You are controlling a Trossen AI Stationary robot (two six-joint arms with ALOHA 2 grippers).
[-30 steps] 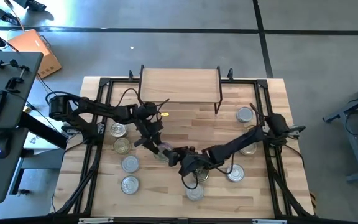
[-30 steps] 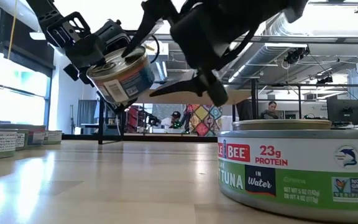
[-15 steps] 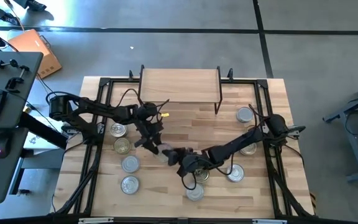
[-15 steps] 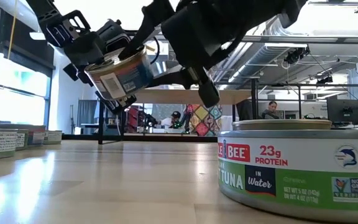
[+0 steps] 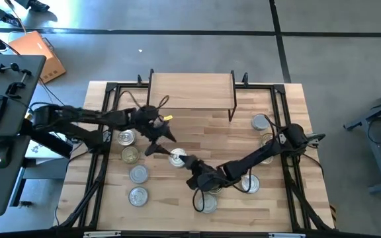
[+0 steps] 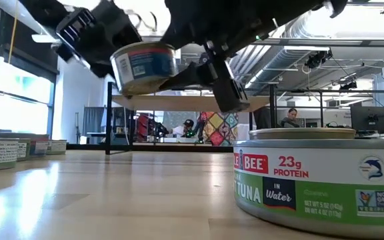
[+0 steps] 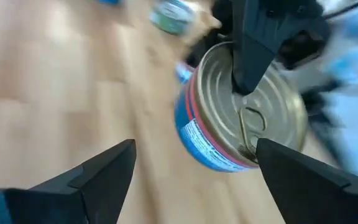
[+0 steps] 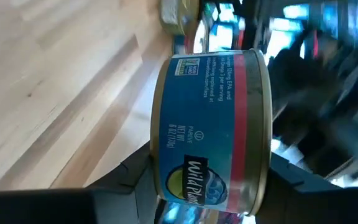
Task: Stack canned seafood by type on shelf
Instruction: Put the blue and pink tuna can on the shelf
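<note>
While the wooden worktop (image 5: 197,132) carries loose tins, your right tool (image 8: 197,180) clamps a blue-labelled can (image 6: 143,65) aloft, short of the shelf (image 5: 192,90). Left tool (image 7: 191,174) stands apart, released. Expect rigid metal, dense for its size, slick paper label; grip across the flat ends, not the cylindrical wall.

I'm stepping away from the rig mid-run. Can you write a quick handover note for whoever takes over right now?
Right gripper: shut on a blue-label can, lifted above mid-table.
Left gripper: open, fingers clear of that can.
Shelf at the table's far edge: top bare, nothing stacked.
Other cans: four at left, several at right, all on the table.
Left to do: place the held can, then sort the rest.
</note>
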